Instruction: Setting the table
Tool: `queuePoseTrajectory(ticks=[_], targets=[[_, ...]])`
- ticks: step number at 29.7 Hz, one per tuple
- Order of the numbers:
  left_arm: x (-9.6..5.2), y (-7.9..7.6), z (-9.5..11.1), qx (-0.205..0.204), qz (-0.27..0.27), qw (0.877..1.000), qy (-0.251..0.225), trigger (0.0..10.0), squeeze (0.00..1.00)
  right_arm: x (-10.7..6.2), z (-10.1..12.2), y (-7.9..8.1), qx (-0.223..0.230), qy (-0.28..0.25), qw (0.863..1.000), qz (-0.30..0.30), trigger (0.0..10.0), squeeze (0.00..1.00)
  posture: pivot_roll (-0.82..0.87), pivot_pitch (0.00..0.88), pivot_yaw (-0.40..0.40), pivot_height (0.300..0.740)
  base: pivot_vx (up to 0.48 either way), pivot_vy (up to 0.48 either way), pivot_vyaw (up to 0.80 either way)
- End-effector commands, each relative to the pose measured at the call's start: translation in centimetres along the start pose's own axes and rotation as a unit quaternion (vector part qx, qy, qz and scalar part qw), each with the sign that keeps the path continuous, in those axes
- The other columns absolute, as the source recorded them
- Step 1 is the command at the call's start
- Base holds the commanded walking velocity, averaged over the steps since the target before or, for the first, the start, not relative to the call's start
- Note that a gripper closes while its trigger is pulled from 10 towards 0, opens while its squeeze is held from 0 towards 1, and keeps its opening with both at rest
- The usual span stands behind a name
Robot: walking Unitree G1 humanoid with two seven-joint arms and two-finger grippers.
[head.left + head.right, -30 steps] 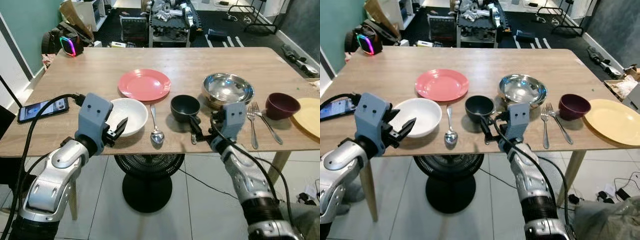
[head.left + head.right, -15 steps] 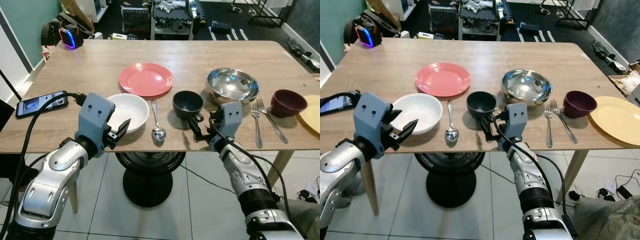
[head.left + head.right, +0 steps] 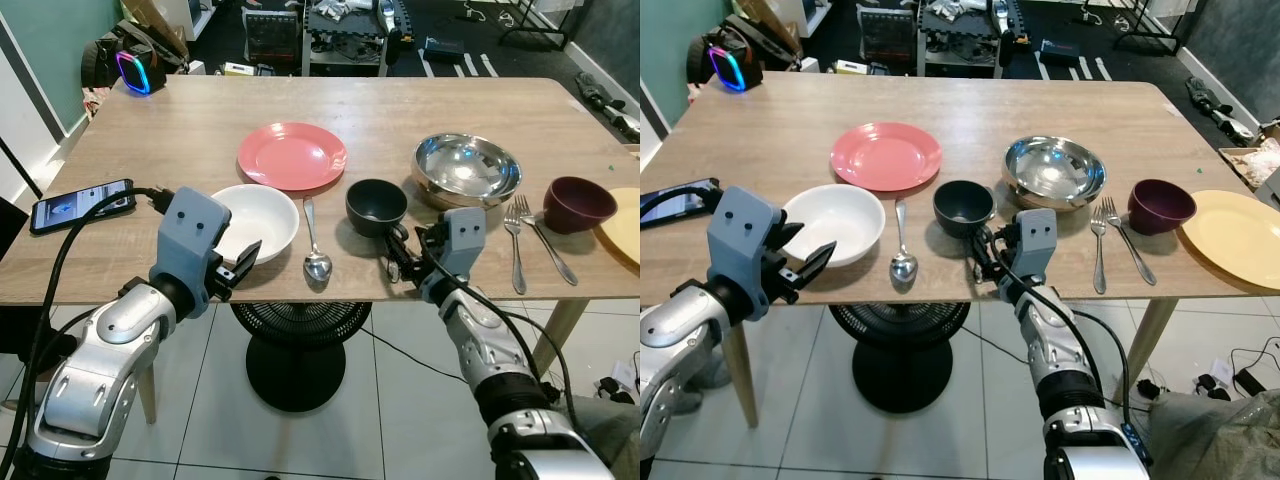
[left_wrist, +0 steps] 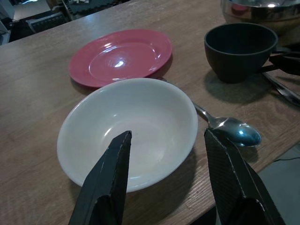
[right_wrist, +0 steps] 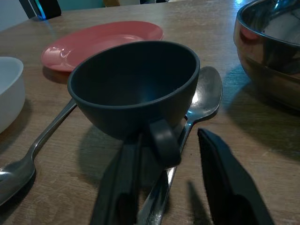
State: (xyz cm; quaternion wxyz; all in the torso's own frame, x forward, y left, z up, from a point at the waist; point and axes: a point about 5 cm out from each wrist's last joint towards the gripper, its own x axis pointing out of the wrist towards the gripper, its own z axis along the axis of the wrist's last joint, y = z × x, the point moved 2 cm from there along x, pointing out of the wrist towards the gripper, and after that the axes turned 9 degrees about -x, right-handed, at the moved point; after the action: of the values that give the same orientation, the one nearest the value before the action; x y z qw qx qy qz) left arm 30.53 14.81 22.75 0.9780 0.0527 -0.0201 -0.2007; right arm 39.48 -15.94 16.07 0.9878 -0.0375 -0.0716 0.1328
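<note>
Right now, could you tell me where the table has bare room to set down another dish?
The far half of the table, behind the pink plate and steel bowl, is bare, as is the stretch between phone and white bowl. The near edge is crowded.

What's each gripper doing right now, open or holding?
Left gripper: open, empty, at the white ceramic bowl.
Right gripper: open, fingers either side of the dark cup's handle, not clamped.

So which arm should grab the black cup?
The right. Its gripper is open with a finger on each side of the black cup's handle, while the left gripper sits by the white bowl.
</note>
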Motion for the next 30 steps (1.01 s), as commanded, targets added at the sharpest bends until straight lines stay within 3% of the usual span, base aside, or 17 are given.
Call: queuePoseTrajectory(ticks=[1, 15, 20, 22, 23, 27, 29, 30], targets=[[-0.3, -0.1, -0.4, -0.004, 0.000, 1.000, 0.009, 10.0, 0.00, -0.2, -0.5, 0.0, 0.015, 0.002, 1.000, -0.007, 0.0, 0.00, 0.18, 0.134, 0.077, 0.740, 0.000, 0.000, 0.00], [0.1, -0.1, -0.5, -0.007, 0.003, 1.000, 0.008, 10.0, 0.00, -0.4, -0.4, -0.3, 0.032, -0.012, 0.999, -0.013, 0.0, 0.00, 0.16, 0.117, 0.073, 0.740, 0.000, 0.000, 0.00], [0.2, 0.1, -0.6, -0.016, 0.015, 1.000, 0.005, 10.0, 0.00, -0.8, 1.9, -1.1, 0.089, -0.071, 0.992, -0.046, 0.0, 0.00, 0.15, 0.109, 0.069, 0.740, 0.000, 0.000, 0.00], [0.3, 0.0, -0.7, -0.020, 0.014, 1.000, 0.004, 10.0, 0.00, -1.8, 5.0, -2.2, 0.144, -0.143, 0.977, -0.068, 10.0, 0.00, 0.14, 0.103, 0.073, 0.740, 0.000, 0.000, 0.00], [0.3, 0.0, -0.7, -0.020, 0.014, 1.000, 0.004, 10.0, 0.00, -1.8, 5.0, -2.2, 0.144, -0.143, 0.977, -0.068, 10.0, 0.00, 0.14, 0.103, 0.073, 0.740, 0.000, 0.000, 0.00], [0.7, -0.5, -0.9, -0.025, 0.004, 1.000, 0.004, 10.0, 0.00, -3.4, 9.5, -3.2, 0.207, -0.234, 0.948, -0.058, 10.0, 0.00, 0.12, 0.091, 0.079, 0.740, 0.000, 0.000, 0.00], [1.0, -0.7, -1.0, -0.027, 0.000, 1.000, 0.003, 10.0, 0.00, -3.9, 10.3, -3.9, 0.196, -0.246, 0.947, -0.070, 10.0, 0.00, 0.11, 0.085, 0.076, 0.740, 0.000, 0.000, 0.00], [1.1, -0.8, -1.0, -0.027, -0.001, 1.000, 0.001, 10.0, 0.00, -4.2, 10.2, -4.4, 0.166, -0.237, 0.953, -0.091, 10.0, 0.00, 0.10, 0.080, 0.073, 0.740, 0.000, 0.000, 0.00]])
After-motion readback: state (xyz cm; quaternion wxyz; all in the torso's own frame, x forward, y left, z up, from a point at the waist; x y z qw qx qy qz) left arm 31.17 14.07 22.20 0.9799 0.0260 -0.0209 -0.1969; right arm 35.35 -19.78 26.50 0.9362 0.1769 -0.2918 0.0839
